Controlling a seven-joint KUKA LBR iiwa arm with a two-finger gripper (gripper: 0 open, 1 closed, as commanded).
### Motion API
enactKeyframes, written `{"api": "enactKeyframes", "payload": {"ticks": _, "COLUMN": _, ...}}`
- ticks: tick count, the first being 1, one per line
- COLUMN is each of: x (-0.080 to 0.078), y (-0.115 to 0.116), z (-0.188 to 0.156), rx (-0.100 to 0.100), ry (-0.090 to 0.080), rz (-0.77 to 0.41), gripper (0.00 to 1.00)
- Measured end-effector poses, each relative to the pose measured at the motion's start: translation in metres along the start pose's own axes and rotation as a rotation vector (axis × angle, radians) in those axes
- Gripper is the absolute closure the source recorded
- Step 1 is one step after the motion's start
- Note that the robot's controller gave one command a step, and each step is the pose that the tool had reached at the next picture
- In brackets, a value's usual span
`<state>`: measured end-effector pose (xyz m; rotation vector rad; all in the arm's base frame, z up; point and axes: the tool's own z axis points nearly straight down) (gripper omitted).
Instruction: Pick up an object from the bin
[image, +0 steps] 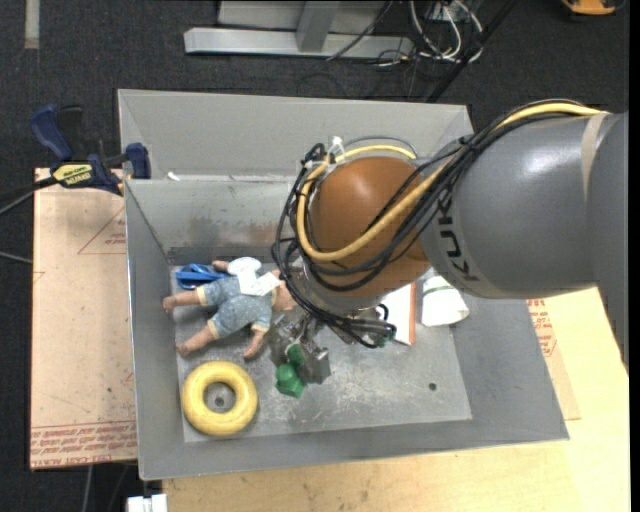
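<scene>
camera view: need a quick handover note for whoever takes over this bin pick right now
Gripper: low in the bin, near its middle, right at a small green thing; a hold on it cannot be confirmed.
Things: doll in blue just left of the gripper in the view; yellow ring in the bin's lower left corner; blue thing by the doll's legs; white piece on the right, beside the arm.
Done: nothing lifted clear of the bin.
Left: secure a grasp on one thing and lift it out.

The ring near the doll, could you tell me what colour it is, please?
The ring is yellow, clearest in the camera view.
</scene>
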<state>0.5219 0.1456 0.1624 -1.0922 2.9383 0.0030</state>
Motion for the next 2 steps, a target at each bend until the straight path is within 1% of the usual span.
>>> {"api": "enactKeyframes", "payload": {"ticks": 1, "x": 0.006, "y": -0.037, "z": -0.042, "rx": 0.002, "ry": -0.007, "rz": 0.057, "gripper": 1.00}}
{"api": "enactKeyframes", "payload": {"ticks": 2, "x": -0.017, "y": 0.007, "z": -0.133, "rx": 0.000, "ry": -0.004, "rz": 0.001, "gripper": 1.00}}
